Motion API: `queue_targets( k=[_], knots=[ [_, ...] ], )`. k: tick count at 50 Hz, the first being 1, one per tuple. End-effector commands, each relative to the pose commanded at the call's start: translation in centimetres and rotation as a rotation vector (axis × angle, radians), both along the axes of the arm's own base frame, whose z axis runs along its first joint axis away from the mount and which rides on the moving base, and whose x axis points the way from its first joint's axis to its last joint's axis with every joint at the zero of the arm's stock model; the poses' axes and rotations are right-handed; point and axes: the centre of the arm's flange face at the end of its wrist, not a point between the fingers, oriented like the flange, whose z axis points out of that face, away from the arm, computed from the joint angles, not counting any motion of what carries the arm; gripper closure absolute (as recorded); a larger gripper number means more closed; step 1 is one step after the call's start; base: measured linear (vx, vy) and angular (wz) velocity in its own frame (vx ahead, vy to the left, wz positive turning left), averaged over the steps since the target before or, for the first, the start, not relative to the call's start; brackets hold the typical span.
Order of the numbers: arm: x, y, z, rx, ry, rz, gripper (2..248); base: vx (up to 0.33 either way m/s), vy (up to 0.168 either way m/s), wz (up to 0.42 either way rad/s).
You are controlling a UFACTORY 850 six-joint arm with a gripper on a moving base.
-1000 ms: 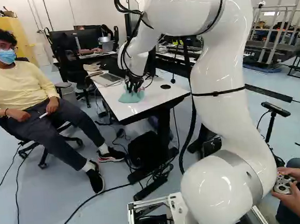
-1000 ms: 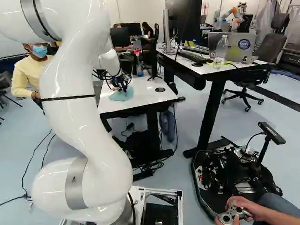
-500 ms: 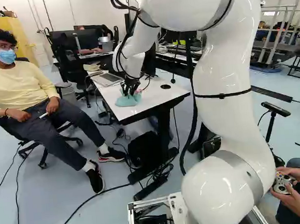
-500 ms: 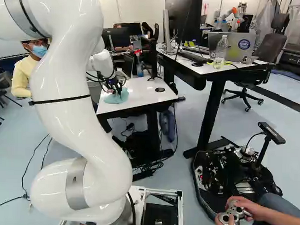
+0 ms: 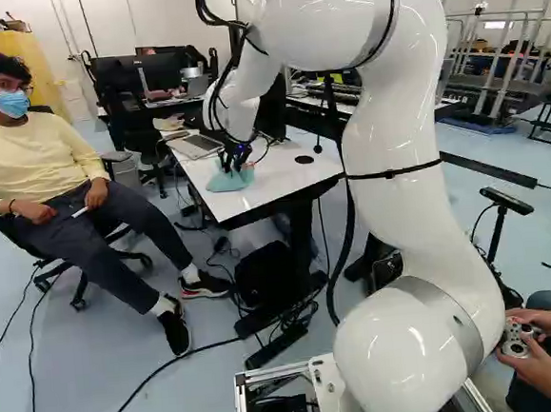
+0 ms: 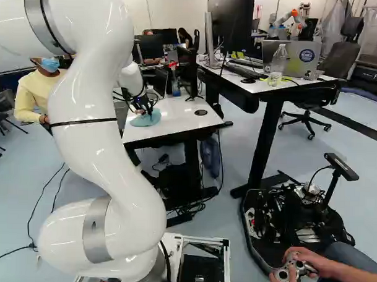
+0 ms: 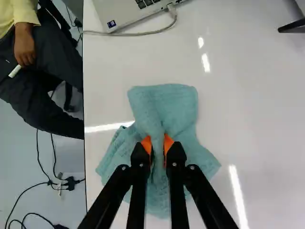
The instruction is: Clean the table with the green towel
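Observation:
My gripper [image 5: 236, 157] points down at the white table [image 5: 287, 174] in the left base view, right above the green towel [image 5: 228, 182]. Seen in the wrist view, the gripper [image 7: 157, 147] is shut on a raised fold of the towel [image 7: 167, 107], with an orange pad pressing on either side. The rest of the cloth lies bunched on the tabletop, spread ahead of the fingers and out to both sides. What lies under the bunched cloth is hidden.
A laptop [image 7: 128, 10] with a cable [image 7: 143, 33] lies on the table ahead of the towel. A person sits beside the table's left edge. A higher desk [image 6: 265, 87] with a monitor stands to the right; another robot [image 6: 285, 19] is far behind.
The gripper and the towel in it have slid across the tabletop to the left in both base views, toward the seated person's side. The base has stayed still.

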Motion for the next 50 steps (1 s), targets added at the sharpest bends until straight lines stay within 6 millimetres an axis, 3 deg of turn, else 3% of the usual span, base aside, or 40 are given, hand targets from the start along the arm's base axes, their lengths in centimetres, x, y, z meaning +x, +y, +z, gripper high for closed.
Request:
queue_targets(
  k=[12,22,38,50],
  knots=[
    [1.8,-1.5,-0.1,0.003,-0.010,-0.030,200,0.000,0.000,0.000],
    [2.0,-3.2,-0.1,0.002,-0.008,-0.056,200,0.000,0.000,0.000],
    [0.1,-5.6,0.1,-0.003,0.010,-0.086,200,0.000,0.000,0.000],
    [-2.0,-5.5,0.2,-0.007,0.024,-0.076,200,0.000,0.000,0.000]
  ],
)
